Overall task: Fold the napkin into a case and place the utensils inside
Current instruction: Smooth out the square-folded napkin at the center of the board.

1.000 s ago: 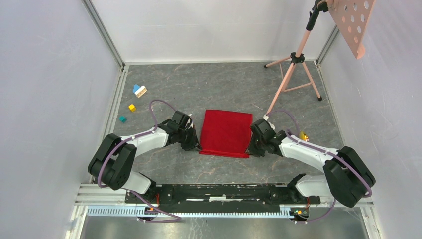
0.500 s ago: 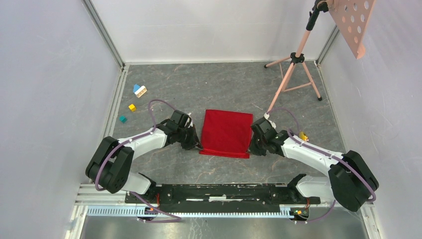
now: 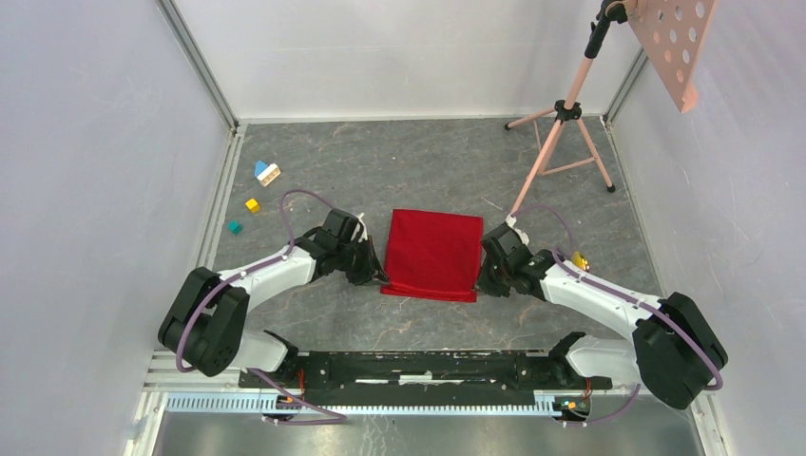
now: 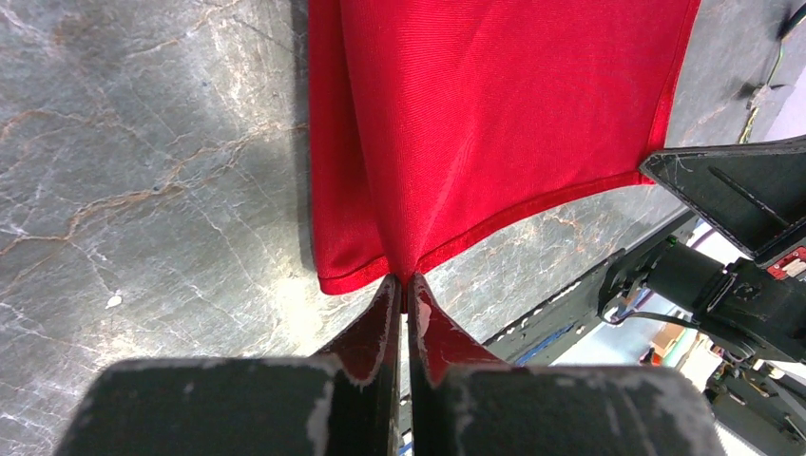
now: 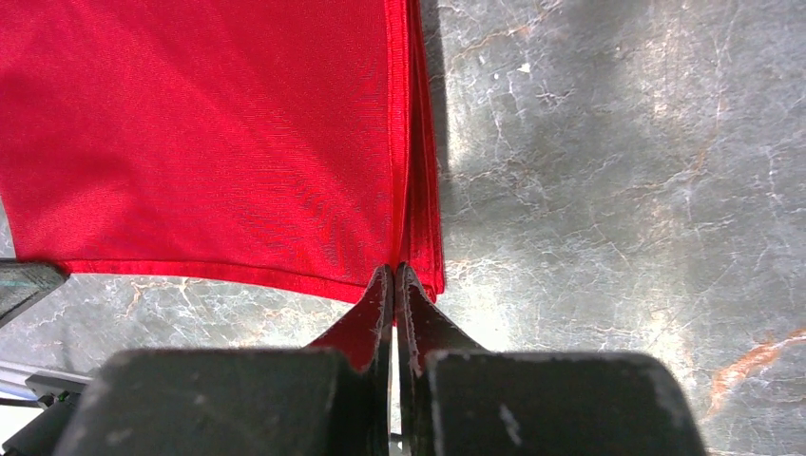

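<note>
The napkin (image 3: 432, 252), one folded red cloth, lies mid-counter (image 3: 380, 161) between the two hands. The left hand (image 4: 400, 290) is clamped on its near left corner, and the right hand (image 5: 393, 275) pinches the near right corner. Four small blocks (image 3: 252, 204) sit well off to the left. One pink tripod (image 3: 563, 123) stands at the far right. A yellow thing (image 3: 580, 258) is half hidden behind the right arm (image 3: 599, 290) and too small to make out.

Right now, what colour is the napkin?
The napkin is plain bright red; left wrist view shows it best.

Bare table (image 3: 428, 161) lies beyond the napkin (image 3: 432, 249); a tripod (image 3: 568, 114) stands far right, toy blocks (image 3: 252, 204) far left.
</note>
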